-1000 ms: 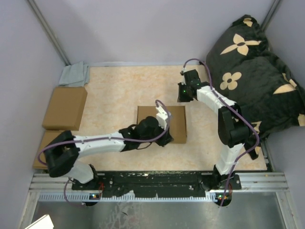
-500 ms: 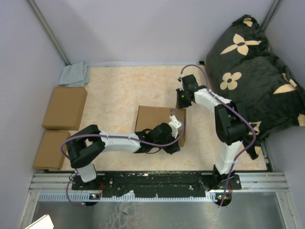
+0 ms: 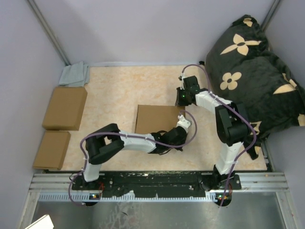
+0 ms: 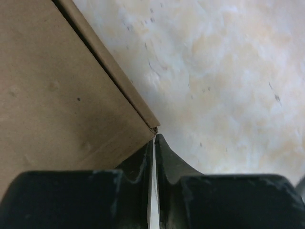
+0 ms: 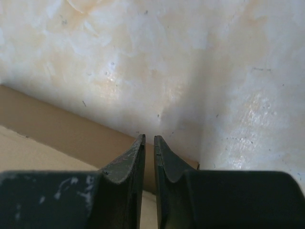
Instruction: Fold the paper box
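The paper box [image 3: 155, 118] is a flat, closed brown cardboard mailer in the middle of the table. My left gripper [image 3: 179, 136] is low at its near right corner. In the left wrist view the fingertips [image 4: 155, 139] are pressed together, empty, right at the box's corner [image 4: 62, 90]. My right gripper [image 3: 182, 104] is at the box's far right corner. In the right wrist view its jaws [image 5: 148, 139] stand almost closed with nothing between them, over the box's edge [image 5: 62, 129].
Two ready-made brown boxes [image 3: 65, 108] [image 3: 51, 149] lie along the left wall, with a grey cloth [image 3: 75, 74] behind them. A black pillow with beige flowers [image 3: 257, 71] fills the right back corner. Grey walls close in the table.
My left arm has swept right along the box's near side, from its middle to its near right corner. My right gripper has come down slightly to the far right corner.
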Robot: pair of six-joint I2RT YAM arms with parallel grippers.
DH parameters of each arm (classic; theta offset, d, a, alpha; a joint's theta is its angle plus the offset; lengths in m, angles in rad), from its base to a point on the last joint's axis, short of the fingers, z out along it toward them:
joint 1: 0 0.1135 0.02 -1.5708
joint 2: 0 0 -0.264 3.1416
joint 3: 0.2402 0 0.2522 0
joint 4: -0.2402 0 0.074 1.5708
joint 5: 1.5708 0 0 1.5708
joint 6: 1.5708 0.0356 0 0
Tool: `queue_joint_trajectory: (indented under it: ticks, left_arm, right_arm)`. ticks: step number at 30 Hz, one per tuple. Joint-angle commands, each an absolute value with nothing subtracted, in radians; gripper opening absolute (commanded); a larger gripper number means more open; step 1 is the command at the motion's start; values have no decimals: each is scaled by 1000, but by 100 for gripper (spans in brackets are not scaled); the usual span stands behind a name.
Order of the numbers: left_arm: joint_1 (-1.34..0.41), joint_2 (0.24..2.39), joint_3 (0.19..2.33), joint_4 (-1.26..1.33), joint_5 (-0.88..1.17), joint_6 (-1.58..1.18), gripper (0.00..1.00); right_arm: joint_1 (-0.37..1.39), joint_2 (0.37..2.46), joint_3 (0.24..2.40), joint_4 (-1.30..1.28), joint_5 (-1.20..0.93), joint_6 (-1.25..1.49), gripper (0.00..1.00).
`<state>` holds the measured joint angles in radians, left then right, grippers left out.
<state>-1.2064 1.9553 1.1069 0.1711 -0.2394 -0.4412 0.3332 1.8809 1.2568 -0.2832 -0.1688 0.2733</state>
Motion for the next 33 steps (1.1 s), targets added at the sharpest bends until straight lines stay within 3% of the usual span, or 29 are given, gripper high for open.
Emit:
queue_joint_trajectory:
  ticks: [1, 6, 8, 9, 10, 12, 14, 22, 27, 33]
  left_arm:
    - [-1169, 2022, 1206, 178, -495, -439, 11]
    - [-1170, 1951, 1161, 212, -453, -457, 16]
    - [-1170, 1899, 1129, 233, -438, -445, 23]
    - [-1170, 1874, 1118, 232, -436, -440, 29]
    - [-1170, 1834, 1109, 232, -434, -430, 36]
    - [-1172, 1772, 1090, 228, -451, -411, 46]
    - [-1171, 1709, 1070, 230, -470, -380, 50]
    - [-1155, 1524, 1053, 150, -592, -266, 61]
    - [-1086, 1391, 939, 50, -635, -317, 66]
    - [-936, 1225, 773, -43, -545, -397, 67]
  right_arm:
    - [342, 1830, 1215, -367, -231, 257, 14]
    - [341, 1803, 1218, -382, -200, 240, 16]
    - [342, 1771, 1220, -370, -185, 238, 25]
    - [342, 1752, 1222, -362, -177, 237, 37]
    - [342, 1729, 1221, -347, -164, 238, 58]
    - [342, 1679, 1216, -314, -116, 244, 86]
    - [342, 1610, 1219, -293, -62, 245, 98]
    - [341, 1418, 1172, -276, 57, 265, 99]
    - [341, 1239, 998, -243, 22, 285, 99]
    - [341, 990, 776, -213, 114, 322, 99]
